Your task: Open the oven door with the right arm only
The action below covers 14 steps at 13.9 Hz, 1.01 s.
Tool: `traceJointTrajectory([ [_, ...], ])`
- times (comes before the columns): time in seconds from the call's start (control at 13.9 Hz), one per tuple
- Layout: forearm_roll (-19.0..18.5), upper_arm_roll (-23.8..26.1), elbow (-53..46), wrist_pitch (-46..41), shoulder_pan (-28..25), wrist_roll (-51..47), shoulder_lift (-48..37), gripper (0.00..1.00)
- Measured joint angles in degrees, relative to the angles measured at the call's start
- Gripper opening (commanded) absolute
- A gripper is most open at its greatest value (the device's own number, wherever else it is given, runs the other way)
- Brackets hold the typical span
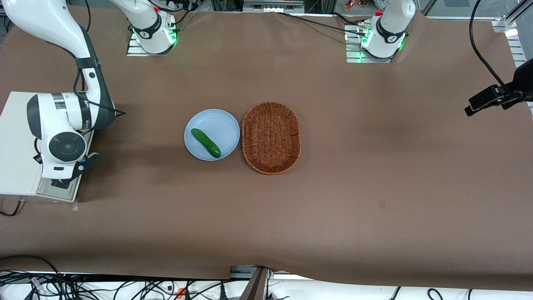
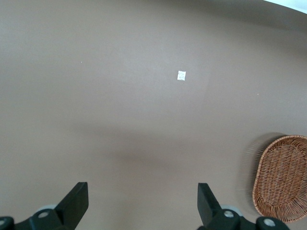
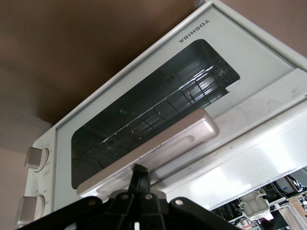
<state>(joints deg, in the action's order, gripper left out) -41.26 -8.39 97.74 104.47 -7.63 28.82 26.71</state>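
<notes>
Oven door (image 3: pixel 144 124): on the off-white oven (image 1: pixel 16 146) at the working arm's end of the table; glass window up against the camera
Gripper (image 3: pixel 140 178): right at the door's silver handle (image 3: pixel 158 148); fingers pressed together
Plate (image 1: pixel 220 125): toward the table's middle from the oven, carrying a cucumber (image 1: pixel 205 142); basket (image 1: pixel 271 137) beside it

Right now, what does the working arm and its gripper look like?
The right arm is glossy white with black joint bands, a round grey cap, and a thin black cable along it. Its black gripper, above the toaster oven, sits at the silver door handle.
</notes>
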Motion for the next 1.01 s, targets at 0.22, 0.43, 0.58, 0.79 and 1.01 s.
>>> traceJointTrajectory([
  [0.22,1.2,0.2,-0.1,0.0,-0.4,-0.2,0.0,0.0],
  [0.43,2.9,0.4,-0.2,0.0,-1.0,-1.3,0.0,0.0],
  [0.58,4.0,0.5,-0.4,0.0,-1.3,-1.5,0.1,0.0],
  [0.79,6.0,0.5,-1.1,-0.1,-1.6,-1.5,0.6,0.0],
  [1.01,8.2,1.0,-1.9,0.0,-1.8,-1.7,1.5,0.0],
])
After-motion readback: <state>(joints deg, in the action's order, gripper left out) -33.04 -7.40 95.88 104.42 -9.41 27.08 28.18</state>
